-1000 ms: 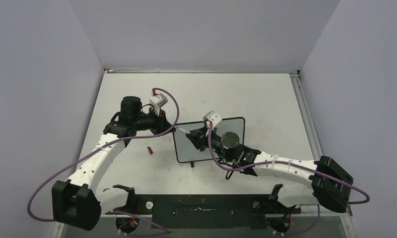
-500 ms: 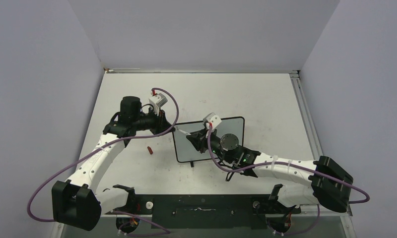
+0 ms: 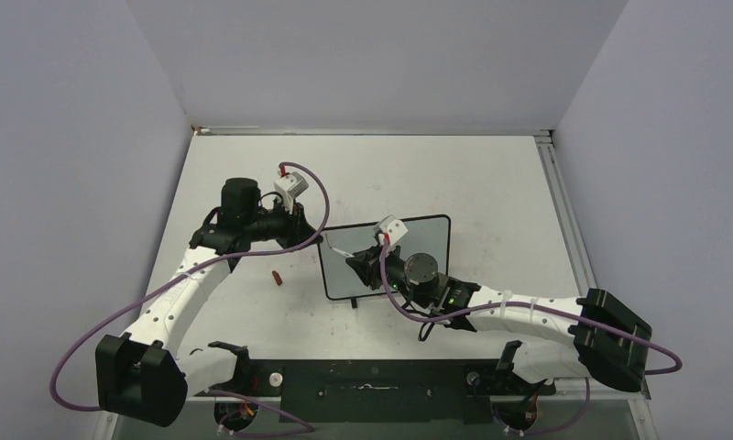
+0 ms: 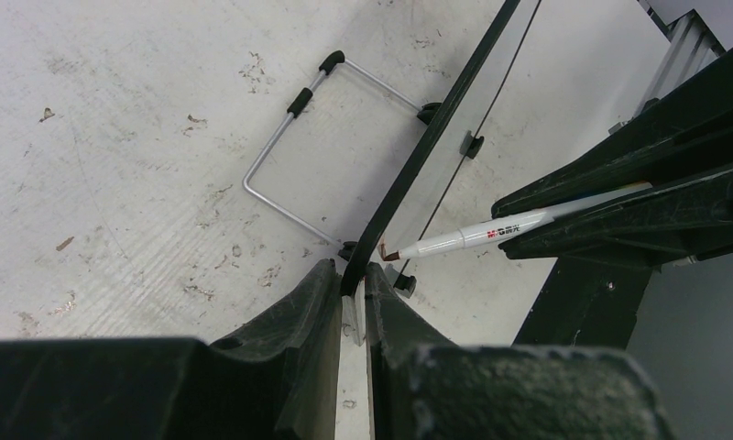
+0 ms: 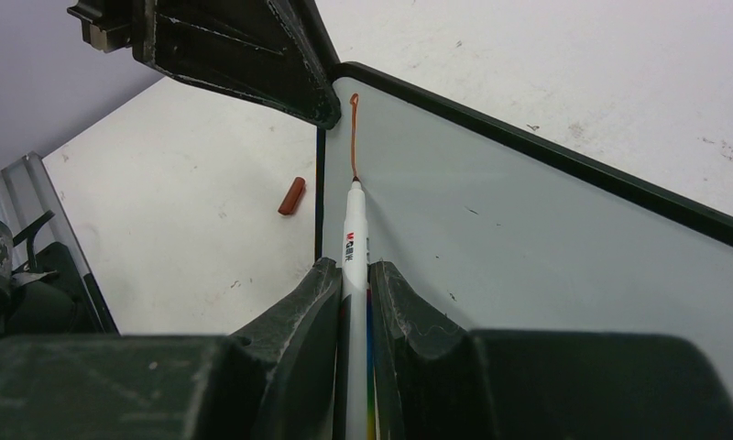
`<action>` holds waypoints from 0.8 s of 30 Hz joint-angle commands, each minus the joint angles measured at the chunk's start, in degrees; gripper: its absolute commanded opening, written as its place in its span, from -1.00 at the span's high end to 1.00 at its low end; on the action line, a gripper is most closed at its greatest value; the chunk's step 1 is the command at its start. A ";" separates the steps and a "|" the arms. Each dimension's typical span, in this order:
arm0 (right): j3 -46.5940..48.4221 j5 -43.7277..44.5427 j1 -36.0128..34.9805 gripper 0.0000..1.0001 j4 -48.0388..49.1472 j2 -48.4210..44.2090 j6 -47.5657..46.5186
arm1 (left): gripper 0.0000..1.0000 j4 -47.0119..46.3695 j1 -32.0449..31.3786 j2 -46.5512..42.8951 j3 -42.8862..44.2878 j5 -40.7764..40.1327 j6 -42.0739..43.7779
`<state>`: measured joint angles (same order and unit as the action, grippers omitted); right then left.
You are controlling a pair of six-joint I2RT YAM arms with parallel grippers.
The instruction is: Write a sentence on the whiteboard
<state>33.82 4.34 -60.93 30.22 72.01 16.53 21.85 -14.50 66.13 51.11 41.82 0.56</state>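
Observation:
The whiteboard (image 3: 432,240) stands mid-table, with a pale surface and a black frame. My left gripper (image 3: 313,236) is shut on its upper left corner; the left wrist view shows the jaws (image 4: 352,275) clamped on the frame (image 4: 436,119). My right gripper (image 3: 359,266) is shut on a white marker (image 5: 355,240). Its tip touches the board (image 5: 528,238) close to the left edge. Of the sentence, only one short red stroke (image 5: 353,137) shows, running down from the top left corner to the tip. No words are legible.
The marker's red cap (image 3: 275,276) lies on the table left of the board, and it also shows in the right wrist view (image 5: 292,195). A bent wire stand (image 4: 280,165) lies behind the board. The table surface is scuffed white, with walls on three sides.
My right gripper with the marker has shifted slightly left and then toward the near edge along the board's left side. The left arm has held still on the board.

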 commanded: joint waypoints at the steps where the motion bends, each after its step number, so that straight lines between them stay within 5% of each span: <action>1: 0.48 4.21 -0.07 0.89 2.14 -1.56 -0.39 | 1.00 0.30 0.77 -1.00 -0.22 -0.98 1.02; 24: 3.26 6.73 -0.07 0.89 5.82 -1.68 -3.07 | 1.00 0.47 0.76 -0.66 -0.31 -0.85 1.38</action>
<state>34.74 7.84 -61.23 32.14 71.50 14.59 21.78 -14.17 66.13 51.03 41.82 0.73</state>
